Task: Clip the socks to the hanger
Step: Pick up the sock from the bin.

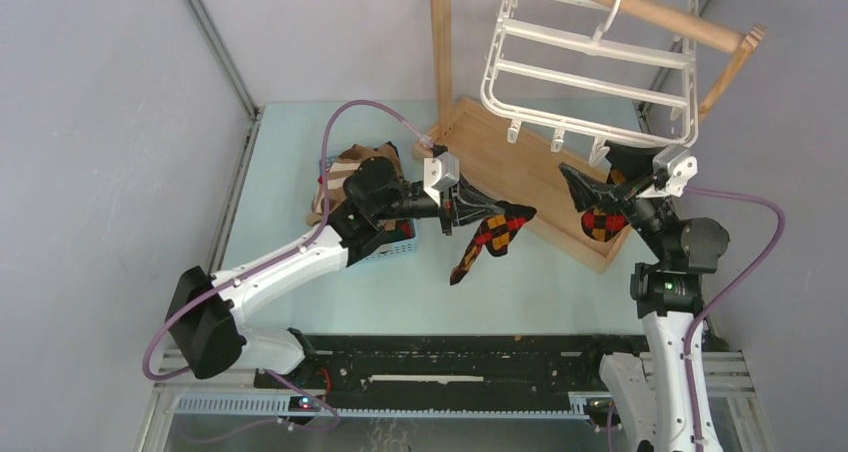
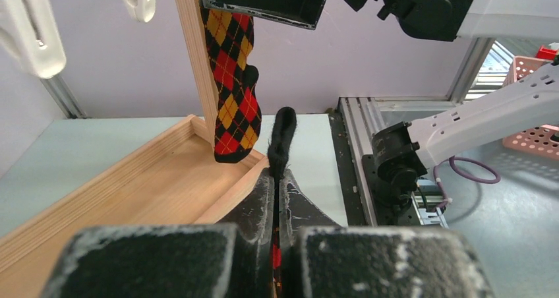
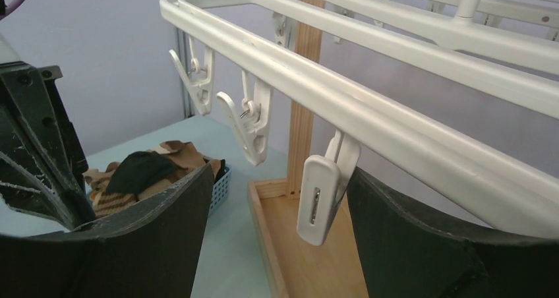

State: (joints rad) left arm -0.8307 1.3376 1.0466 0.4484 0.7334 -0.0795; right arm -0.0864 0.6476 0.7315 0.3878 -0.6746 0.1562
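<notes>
Status: task at an early stage.

- Left tool was pressed together on an argyle sock. The sock was held in the air above the bench, beside the wooden stand, with most of it dangling free. Not clipped yet.
- Right tool was spread, one finger on either side of a clip on the hanger's near edge, touching neither side. That clip was empty.
- A second argyle sock hung by the right arm under the hanger's near edge. Its top was out of view, so I could not tell which clip held it; judged to be the one sock already hung.
- The two neighbouring clips in the right wrist view were bare.
- More socks, brown striped and black, lay heaped in the blue basket on the bench.

Left to do, by my reading: bring the held sock to a clip and fasten it, then work through the basket.
</notes>
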